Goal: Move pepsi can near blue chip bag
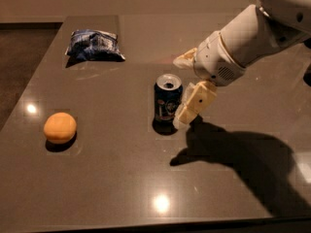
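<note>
Cylindrical pepsi can [168,99] stands upright; cream gripper [183,89] at its 3 o'clock, jaws apart; crinkled blue chip bag [94,45] lies at 11 o'clock.

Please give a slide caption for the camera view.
Open gripper beside upright pepsi can; blue chip bag lies apart, far left.

You see dim, warm overhead light — two glare spots on the table [97,178], and the gripper [180,91], beside the pepsi can [167,101], throws a heavy shadow [243,154] down-right.
</note>
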Action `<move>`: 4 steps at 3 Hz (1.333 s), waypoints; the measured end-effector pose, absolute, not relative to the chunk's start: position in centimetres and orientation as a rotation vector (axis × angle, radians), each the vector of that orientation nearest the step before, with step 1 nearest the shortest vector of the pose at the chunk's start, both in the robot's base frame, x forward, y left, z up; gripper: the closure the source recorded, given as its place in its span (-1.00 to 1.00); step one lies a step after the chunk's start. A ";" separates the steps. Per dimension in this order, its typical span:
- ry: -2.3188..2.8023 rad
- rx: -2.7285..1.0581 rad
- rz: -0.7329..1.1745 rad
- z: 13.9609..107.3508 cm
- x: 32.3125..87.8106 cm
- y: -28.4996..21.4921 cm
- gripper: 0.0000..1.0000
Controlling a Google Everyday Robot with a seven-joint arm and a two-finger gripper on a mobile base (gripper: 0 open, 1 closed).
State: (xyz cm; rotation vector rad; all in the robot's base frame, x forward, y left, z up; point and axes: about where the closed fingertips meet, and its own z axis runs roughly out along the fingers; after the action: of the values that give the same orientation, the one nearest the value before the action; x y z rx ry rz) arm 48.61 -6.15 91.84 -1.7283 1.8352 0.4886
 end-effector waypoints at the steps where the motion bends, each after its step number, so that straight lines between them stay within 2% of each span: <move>1: 1.859 -1.730 0.486 92.0 49.2 -6.9 -0.56; 2: 1.883 -1.743 0.495 92.5 49.3 -6.9 -0.09; 4: 1.871 -1.769 0.536 95.4 51.5 -2.9 0.97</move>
State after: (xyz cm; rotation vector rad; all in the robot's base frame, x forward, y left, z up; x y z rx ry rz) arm 51.51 -2.90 95.45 -1.7686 1.8707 0.5362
